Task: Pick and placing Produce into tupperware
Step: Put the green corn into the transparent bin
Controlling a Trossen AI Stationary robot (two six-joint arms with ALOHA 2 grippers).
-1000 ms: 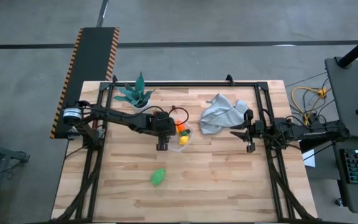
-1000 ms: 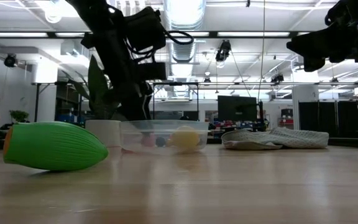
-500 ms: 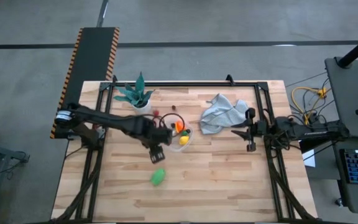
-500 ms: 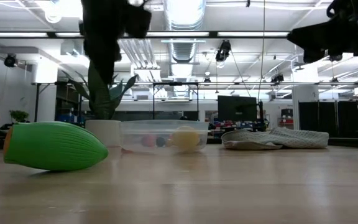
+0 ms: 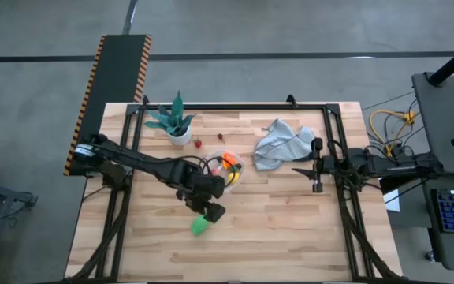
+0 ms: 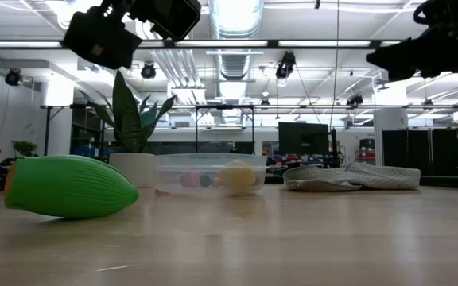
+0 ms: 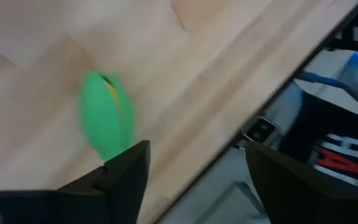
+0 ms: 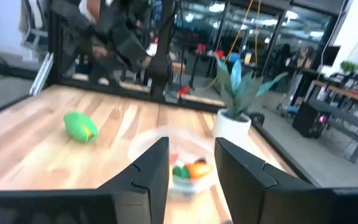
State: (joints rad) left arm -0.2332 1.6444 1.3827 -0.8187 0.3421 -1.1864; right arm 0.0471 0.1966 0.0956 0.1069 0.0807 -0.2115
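Note:
A green toy vegetable (image 5: 201,226) lies on its side on the bare wood, large at the left of the low view (image 6: 70,185). My left gripper (image 5: 210,210) hangs open just above it, well off the table (image 6: 126,28). Its wrist view shows the green piece (image 7: 107,121) beyond the spread fingers (image 7: 194,168). The clear tub (image 5: 228,169) holds orange, yellow and green pieces (image 8: 188,169). A red piece (image 5: 198,143) and a dark brown piece (image 5: 221,136) rest on the table behind the tub. My right gripper (image 5: 315,180) waits open at the right, facing the tub (image 8: 191,165).
A teal-leaved plant in a white pot (image 5: 176,122) stands at the far left. A grey-blue cloth (image 5: 282,142) lies crumpled between the tub and my right arm. A dark frame rail (image 5: 235,107) borders the table. Bare wood stretches along the near side (image 5: 290,237).
My left gripper has swung from over the tub toward the table's near edge and turned, so that it now hangs above the green piece. The green piece, the tub and my right arm have kept still.

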